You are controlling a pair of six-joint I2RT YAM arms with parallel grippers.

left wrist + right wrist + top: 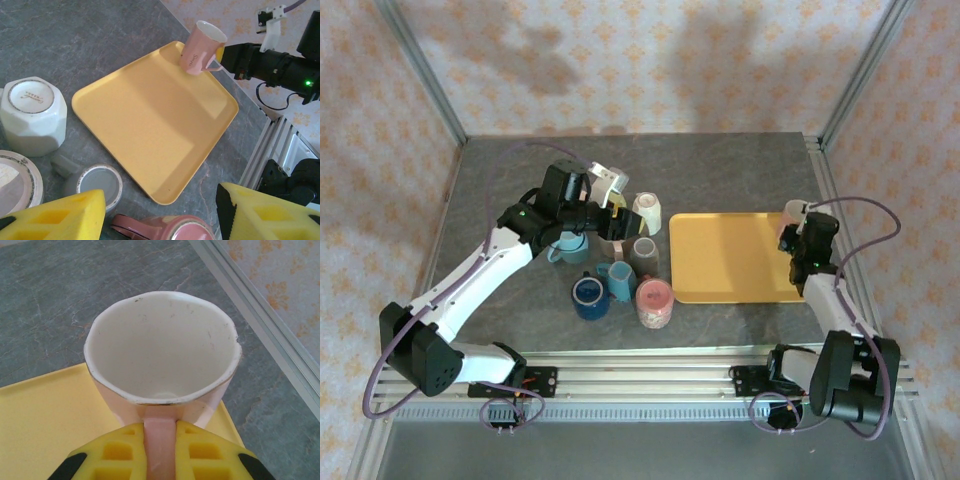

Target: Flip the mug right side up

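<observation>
**Ana:** Yellow pads [117,452] sit at the bottom edge of the right wrist view. What is between them?

**Ben:** It's the handle of the pale pink mug [160,355]. The right jaws are pinching it from both sides. The mug's mouth faces the lens, so its white inside shows.

**Ana:** Where is it in the overhead view?

**Ben:** There the pale pink mug [790,215] is right of centre, at the upper right corner of the yellow tray [730,255]. In the left wrist view it is at top centre. It is mouth up and leaning, with its base over the tray's far corner. I cannot tell whether the base touches the rim.

**Ana:** And the left jaws?

**Ben:** They are spread, with nothing between them. Their pads [55,215] fill the bottom corners of the left wrist view. Overhead they hang above a cluster of mugs mid-frame on the bench [720,170].

**Ana:** Which mugs show from that wrist?

**Ben:** The white mug [32,115] stands bottom-up at the left edge. The grey mug [100,182] stands bottom-up lower down, just beside the tray. A darker pink mug [165,230] is cut off by the bottom edge.
</observation>
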